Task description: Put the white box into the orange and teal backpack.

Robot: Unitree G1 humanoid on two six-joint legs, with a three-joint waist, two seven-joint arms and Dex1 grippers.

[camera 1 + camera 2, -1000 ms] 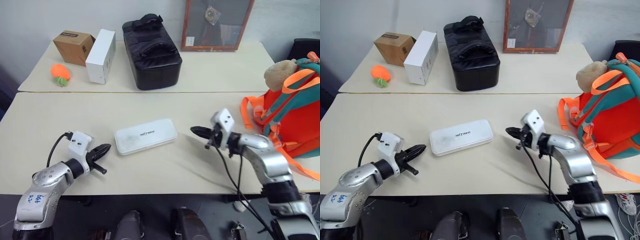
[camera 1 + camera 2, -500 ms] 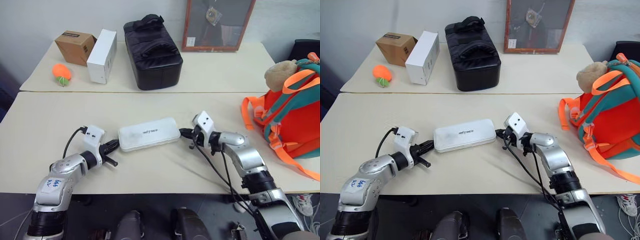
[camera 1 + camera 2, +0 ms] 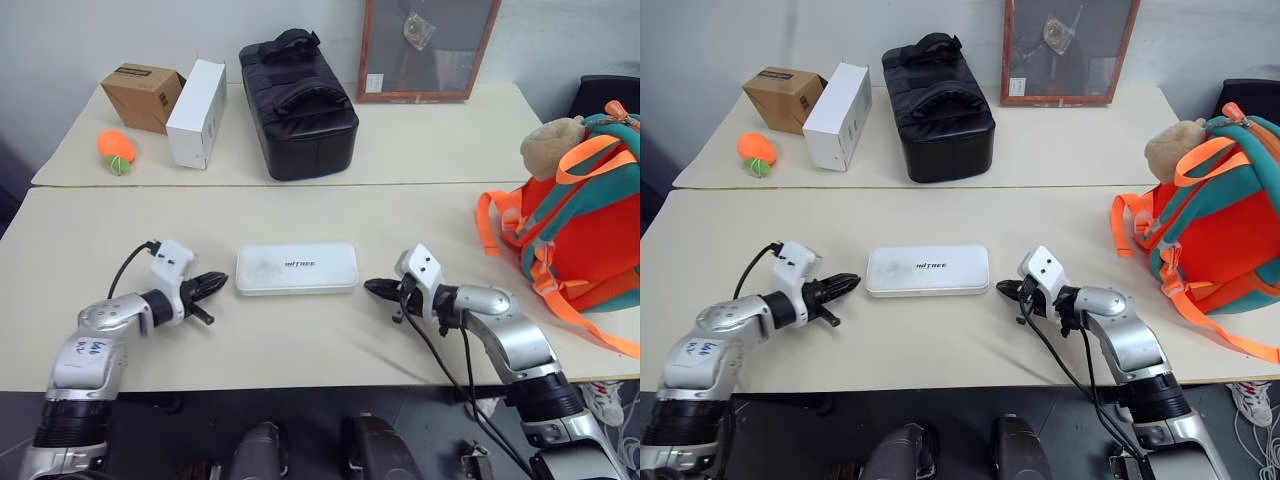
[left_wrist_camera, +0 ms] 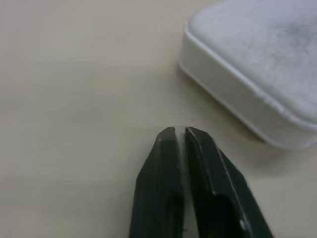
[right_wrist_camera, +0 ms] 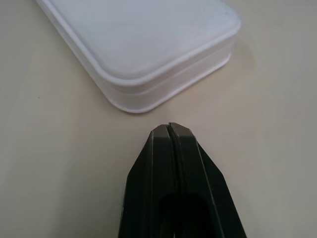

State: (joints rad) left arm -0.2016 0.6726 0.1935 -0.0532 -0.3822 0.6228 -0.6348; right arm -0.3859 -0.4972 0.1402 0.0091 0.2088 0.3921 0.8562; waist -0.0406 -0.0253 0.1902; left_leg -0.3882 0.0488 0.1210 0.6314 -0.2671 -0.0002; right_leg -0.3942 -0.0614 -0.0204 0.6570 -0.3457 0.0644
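Observation:
The white box (image 3: pixel 297 269) lies flat and square-on at the middle of the near table, lid up with its dark lettering showing. My left gripper (image 3: pixel 213 282) points at the box's left end from a short gap away; its tips are parted by a narrow slit and hold nothing (image 4: pixel 180 130). My right gripper (image 3: pixel 372 288) is shut and empty, a little off the box's right end (image 5: pixel 169 126). The orange and teal backpack (image 3: pixel 590 235) stands upright at the table's right edge, with a tan teddy bear (image 3: pixel 550 148) on top.
On the far table stand a black padded bag (image 3: pixel 300 100), a white carton (image 3: pixel 195 98), a brown cardboard box (image 3: pixel 142 95) and an orange toy (image 3: pixel 116 150). A framed picture (image 3: pixel 428 45) leans on the wall. Orange straps (image 3: pixel 590 325) trail from the backpack.
The box, slanted before, now lies straight. Half a second ago both grippers pressed on its ends; both have drawn back from it. The left fingers have parted slightly.

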